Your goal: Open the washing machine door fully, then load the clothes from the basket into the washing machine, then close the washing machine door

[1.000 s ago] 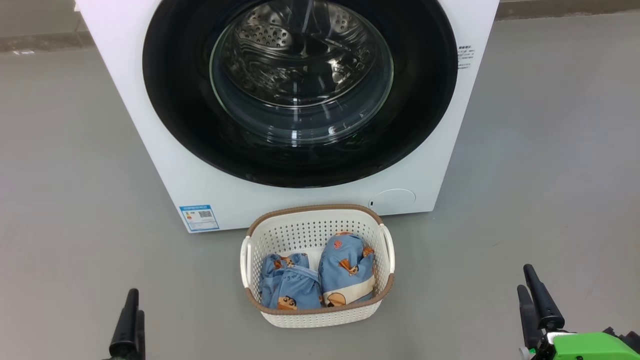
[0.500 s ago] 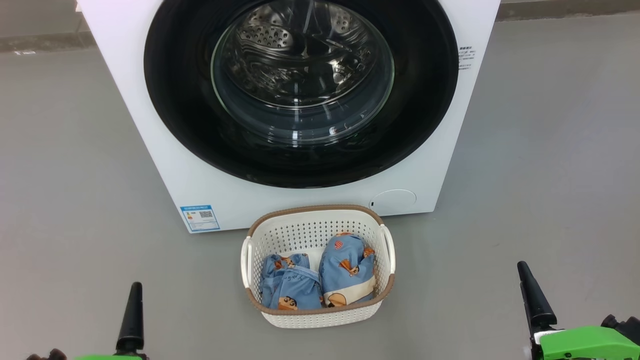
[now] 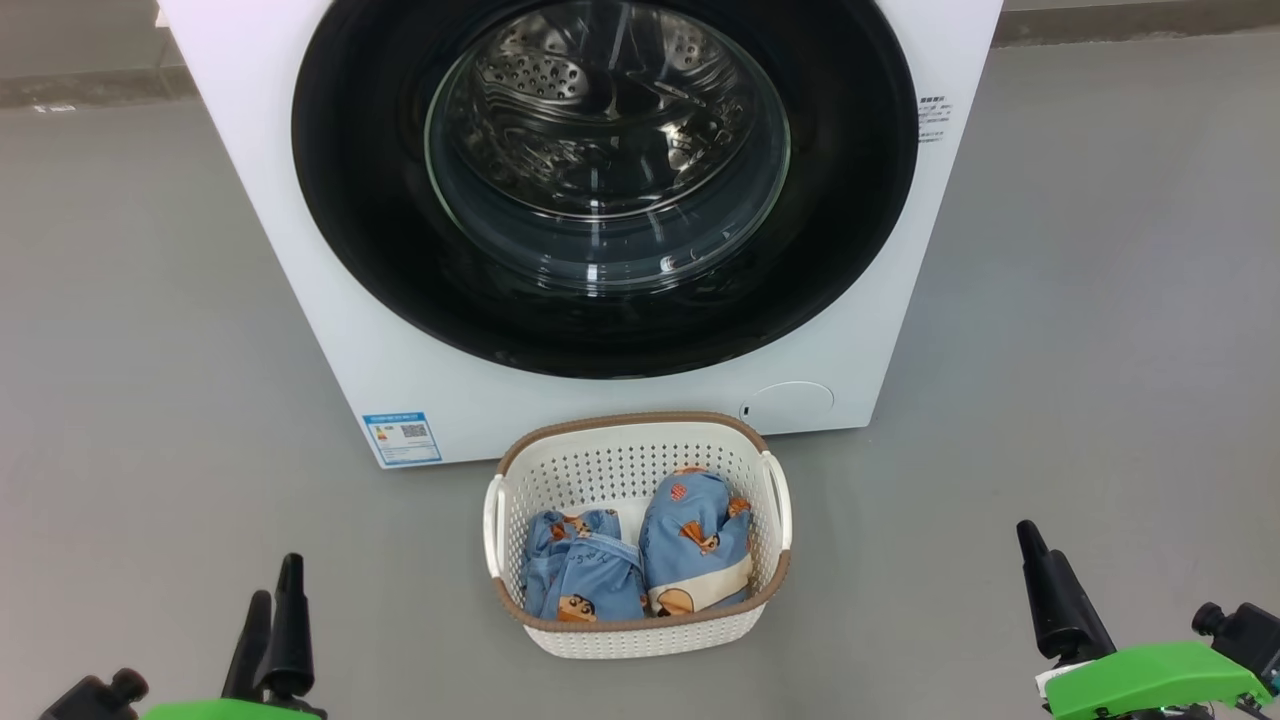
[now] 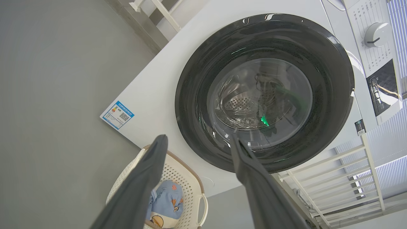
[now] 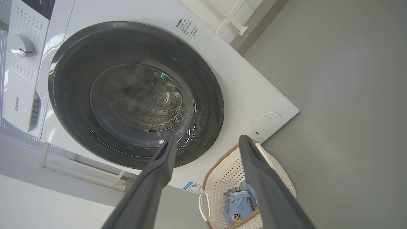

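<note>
Washing machine door (image 3: 345, 200) shut on washing machine (image 3: 450, 400), basket (image 3: 630, 418) set just before the machine, clothes (image 3: 695, 540) bundled inside, left gripper (image 4: 197, 140) and right gripper (image 5: 208, 140) spread wide, nothing gripped, held apart from the machine.

left gripper (image 3: 276, 580), two long dark tapered fingers, low at near left, tips pointing to the far side; wrist cam: jaws spread wide, nothing between them. right gripper (image 3: 1050, 590), same dark fingers, at near right, leaning slightly left, jaws wide apart too, empty. bright green plastic wrist block (image 3: 1140, 680) behind right fingers, edge of its twin behind left
</note>
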Tool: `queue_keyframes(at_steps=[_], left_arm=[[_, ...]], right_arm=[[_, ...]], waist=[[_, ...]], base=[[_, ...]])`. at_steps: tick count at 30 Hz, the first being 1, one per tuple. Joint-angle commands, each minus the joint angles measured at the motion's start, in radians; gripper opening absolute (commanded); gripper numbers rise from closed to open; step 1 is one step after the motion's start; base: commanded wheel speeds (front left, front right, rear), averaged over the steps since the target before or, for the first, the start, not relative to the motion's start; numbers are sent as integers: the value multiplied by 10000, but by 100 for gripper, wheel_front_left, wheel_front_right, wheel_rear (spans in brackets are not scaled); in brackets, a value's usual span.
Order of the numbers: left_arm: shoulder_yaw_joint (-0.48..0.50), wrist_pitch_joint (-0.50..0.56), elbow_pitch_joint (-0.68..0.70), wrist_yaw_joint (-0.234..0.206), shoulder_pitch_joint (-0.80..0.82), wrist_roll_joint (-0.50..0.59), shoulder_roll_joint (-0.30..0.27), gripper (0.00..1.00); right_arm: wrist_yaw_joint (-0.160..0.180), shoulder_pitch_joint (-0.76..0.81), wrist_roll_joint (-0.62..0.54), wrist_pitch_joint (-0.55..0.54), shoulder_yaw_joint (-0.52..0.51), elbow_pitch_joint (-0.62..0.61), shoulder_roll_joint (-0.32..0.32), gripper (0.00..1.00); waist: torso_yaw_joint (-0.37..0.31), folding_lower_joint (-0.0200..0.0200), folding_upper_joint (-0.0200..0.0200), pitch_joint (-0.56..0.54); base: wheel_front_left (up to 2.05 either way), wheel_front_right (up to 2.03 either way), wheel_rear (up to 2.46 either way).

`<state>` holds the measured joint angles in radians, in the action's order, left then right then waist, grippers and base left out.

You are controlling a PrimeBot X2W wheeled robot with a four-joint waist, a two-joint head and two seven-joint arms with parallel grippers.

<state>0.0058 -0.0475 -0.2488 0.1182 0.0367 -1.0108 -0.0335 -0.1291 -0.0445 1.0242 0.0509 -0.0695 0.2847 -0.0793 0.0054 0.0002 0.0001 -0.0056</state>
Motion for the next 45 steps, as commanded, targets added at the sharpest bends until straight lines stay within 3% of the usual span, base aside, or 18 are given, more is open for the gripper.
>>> queue_keyframes(at_steps=[1,19,45], left_arm=[[104,-135,333,31,379,475,-158,100],[-285,-700,247,20,400,3521,-288,100],[-518,-1442,-335,-1,549,6150,-284,100]], right_arm=[[-7,-456,-535,131,182,-293,-126,100],[-10,-564,-3662,504,411,-262,-44,100],[-13,-557,-6857,745,621,-399,88,100]], waist=[[2,-1,-1,-2],[46,-1,-1,-20],[79,-1,-1,-45]], base=[[0,0,0],[0,0,0],[0,0,0]])
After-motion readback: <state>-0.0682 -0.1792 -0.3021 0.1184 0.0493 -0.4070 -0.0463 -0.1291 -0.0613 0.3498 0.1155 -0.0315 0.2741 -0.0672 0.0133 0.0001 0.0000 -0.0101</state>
